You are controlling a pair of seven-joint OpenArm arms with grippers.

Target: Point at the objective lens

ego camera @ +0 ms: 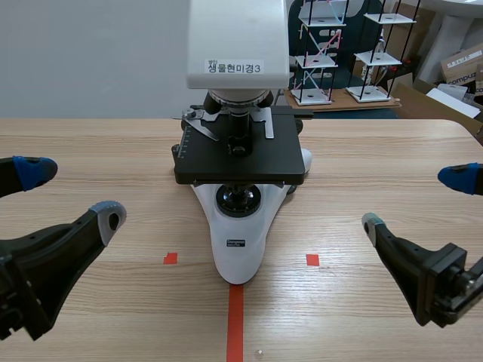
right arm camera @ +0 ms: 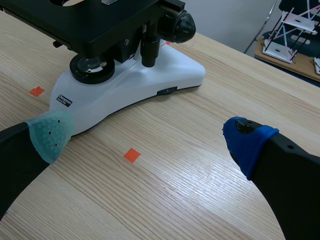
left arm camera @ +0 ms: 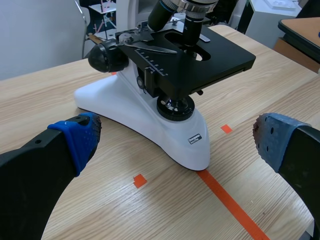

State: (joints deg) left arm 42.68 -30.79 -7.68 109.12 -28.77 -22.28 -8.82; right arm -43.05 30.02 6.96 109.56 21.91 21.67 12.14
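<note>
A white microscope (ego camera: 238, 249) with a black stage (ego camera: 240, 154) stands at the table's middle. Its objective lenses (ego camera: 235, 113) hang under the white head, just above the stage; the left wrist view shows them as dark barrels (left arm camera: 192, 22) over the stage opening. My left gripper (ego camera: 68, 197) is open at the near left, well short of the microscope base (left arm camera: 170, 135). My right gripper (ego camera: 419, 202) is open at the near right, with the base (right arm camera: 125, 90) ahead of it and to its left. Neither touches the microscope.
Black focus knobs (left arm camera: 107, 56) stick out from the microscope's sides. White shelf racks (ego camera: 321, 53) and cardboard boxes (ego camera: 462, 64) stand beyond the table's far right edge. Bare wooden tabletop (ego camera: 377, 173) lies on both sides of the microscope.
</note>
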